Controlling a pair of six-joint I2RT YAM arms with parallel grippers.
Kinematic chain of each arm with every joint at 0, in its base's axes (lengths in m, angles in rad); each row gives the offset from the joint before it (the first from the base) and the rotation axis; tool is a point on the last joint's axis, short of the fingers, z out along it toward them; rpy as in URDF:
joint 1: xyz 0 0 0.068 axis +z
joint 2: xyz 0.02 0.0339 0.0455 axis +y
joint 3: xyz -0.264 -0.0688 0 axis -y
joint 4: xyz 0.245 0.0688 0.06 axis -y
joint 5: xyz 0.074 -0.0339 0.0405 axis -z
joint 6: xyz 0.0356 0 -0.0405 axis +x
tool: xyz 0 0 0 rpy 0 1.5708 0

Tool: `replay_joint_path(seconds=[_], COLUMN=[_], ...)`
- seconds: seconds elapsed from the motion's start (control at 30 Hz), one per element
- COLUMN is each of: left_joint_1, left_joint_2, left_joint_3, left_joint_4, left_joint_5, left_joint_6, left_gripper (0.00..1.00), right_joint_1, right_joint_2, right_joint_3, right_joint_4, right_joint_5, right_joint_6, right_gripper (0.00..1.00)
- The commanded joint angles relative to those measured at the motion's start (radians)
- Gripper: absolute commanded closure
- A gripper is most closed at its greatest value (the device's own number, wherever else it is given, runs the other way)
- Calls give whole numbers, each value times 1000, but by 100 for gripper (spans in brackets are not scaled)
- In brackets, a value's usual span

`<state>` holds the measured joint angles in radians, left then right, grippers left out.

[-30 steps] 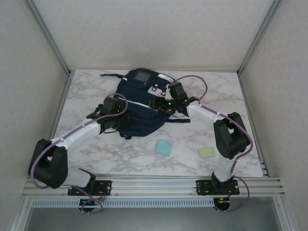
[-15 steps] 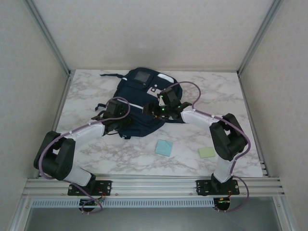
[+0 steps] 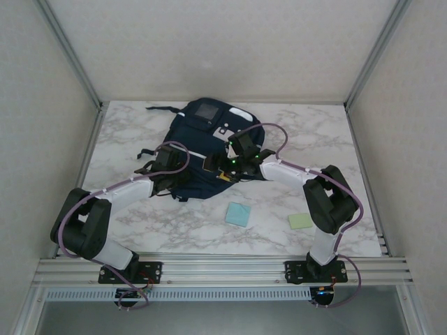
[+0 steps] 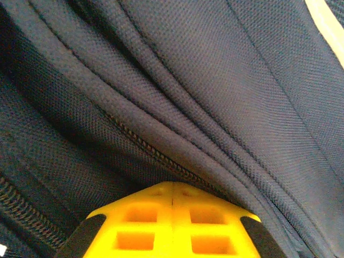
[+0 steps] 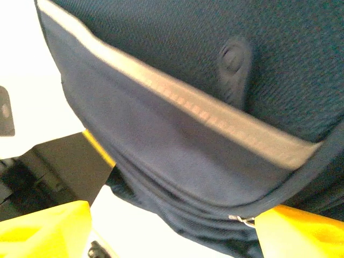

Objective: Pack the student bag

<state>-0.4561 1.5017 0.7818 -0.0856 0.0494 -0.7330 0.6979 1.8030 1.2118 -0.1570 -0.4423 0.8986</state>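
Your right gripper gapes wide astride the bag's near edge; your left gripper sits clamped shut alongside. The bag runs away from you.

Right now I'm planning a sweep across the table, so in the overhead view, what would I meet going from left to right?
Left claw → grey patch on the backpack → blue pad → green pad. The right claw is left out because it overlaps the blue pad's span.
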Motion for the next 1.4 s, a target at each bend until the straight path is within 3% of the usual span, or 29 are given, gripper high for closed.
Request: replay_joint_path(seconds=[0.0,0.23,0.3,0.43,0.53,0.6,0.77,0.97,1.0,1.13,1.37], left_joint_1=[-25,-23,-22,-23,-26,-33,-100,-215,-229,-269,-318], left_joint_2=[-17,-79,-113,-222,-294,-323,-341,-289,-276,-214,-141], left_joint_3=[13,32,48,62,60,57,20,-1,-1,10,33], left_joint_4=[29,-97,-164,-256,-263,-248,-152,-60,-50,-30,-4], left_joint_5=[6,-75,-119,-175,-158,-141,-128,-192,-198,-181,-164], left_joint_6=[1,50,74,118,116,92,-27,-121,-129,-147,-184], left_gripper=[99,96,92,72,55,50,44,43,43,43,42], right_joint_1=[24,-9,-35,-54,-63,-66,-67,-66,-67,-75,-70], right_joint_2=[-51,-68,-98,-174,-156,-129,-30,76,88,112,102], right_joint_3=[35,26,10,32,79,92,110,142,139,138,154], right_joint_4=[20,-36,-94,-268,-328,-326,-210,-112,-81,37,118], right_joint_5=[-155,-138,-72,191,276,326,292,281,275,202,142], right_joint_6=[74,14,-28,-184,-225,-219,-193,-137,-125,-82,13], right_gripper=[20,20,22,26,35,43,56,51,53,97,100])
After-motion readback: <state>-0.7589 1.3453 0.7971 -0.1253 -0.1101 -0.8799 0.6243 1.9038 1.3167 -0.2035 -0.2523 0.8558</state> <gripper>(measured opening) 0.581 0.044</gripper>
